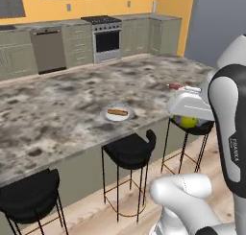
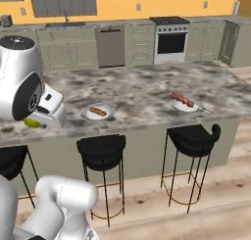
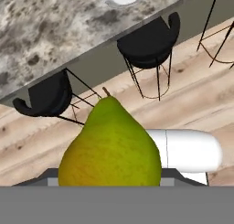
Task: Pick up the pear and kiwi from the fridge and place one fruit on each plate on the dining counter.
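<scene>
My gripper point(image 1: 191, 116) is shut on the pear point(image 1: 186, 122), a yellow-green fruit that hangs under the white hand. In the right base view the pear point(image 2: 31, 122) peeks out below the hand at the left. In the hand view the pear point(image 3: 109, 145) looms large, stem pointing away. I hold it just off the near edge of the dining counter point(image 1: 67, 102), above the stools. A plate point(image 1: 104, 115) bearing a hot-dog-like item lies near that edge. The other plate point(image 2: 177, 107), with reddish pieces, lies further right. The kiwi and the fridge are out of view.
Black stools point(image 1: 129, 150) point(image 2: 192, 138) line the counter's near side over a wooden floor point(image 3: 192, 95). Wall cabinets, a dishwasher point(image 2: 111, 47) and a stove point(image 2: 170, 39) stand along the far wall.
</scene>
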You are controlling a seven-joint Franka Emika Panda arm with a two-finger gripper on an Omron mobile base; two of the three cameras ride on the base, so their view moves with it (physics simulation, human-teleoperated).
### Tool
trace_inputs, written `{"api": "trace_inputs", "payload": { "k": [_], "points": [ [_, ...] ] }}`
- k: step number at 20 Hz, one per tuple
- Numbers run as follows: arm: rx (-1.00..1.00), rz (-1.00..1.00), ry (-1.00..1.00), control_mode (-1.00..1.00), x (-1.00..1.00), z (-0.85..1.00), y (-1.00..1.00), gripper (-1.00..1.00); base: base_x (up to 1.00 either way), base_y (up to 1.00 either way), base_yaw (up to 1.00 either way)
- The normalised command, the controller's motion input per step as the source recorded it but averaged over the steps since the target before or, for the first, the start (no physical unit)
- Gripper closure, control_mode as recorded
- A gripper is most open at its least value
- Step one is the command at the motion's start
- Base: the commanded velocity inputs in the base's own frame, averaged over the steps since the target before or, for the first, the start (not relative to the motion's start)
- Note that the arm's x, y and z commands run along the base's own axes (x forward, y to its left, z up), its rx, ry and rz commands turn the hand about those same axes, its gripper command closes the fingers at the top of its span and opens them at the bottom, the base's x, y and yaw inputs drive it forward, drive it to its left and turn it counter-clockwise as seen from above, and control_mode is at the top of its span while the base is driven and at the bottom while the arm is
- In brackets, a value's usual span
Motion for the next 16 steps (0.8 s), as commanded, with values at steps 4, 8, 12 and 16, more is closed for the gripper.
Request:
{"api": "trace_inputs", "payload": {
  "k": [4,8,12,16],
  "points": [
    [0.0,0.0,0.0,1.0,0.0,0.0,0.0,1.0,0.39,-0.8,0.36],
    [0.0,0.0,0.0,1.0,0.0,0.0,0.0,1.0,0.25,-0.75,0.35],
    [0.0,0.0,0.0,1.0,0.0,0.0,0.0,1.0,0.35,-0.74,0.37],
    [0.0,0.0,0.0,1.0,0.0,0.0,0.0,1.0,0.19,-0.83,0.32]
  ]
}}
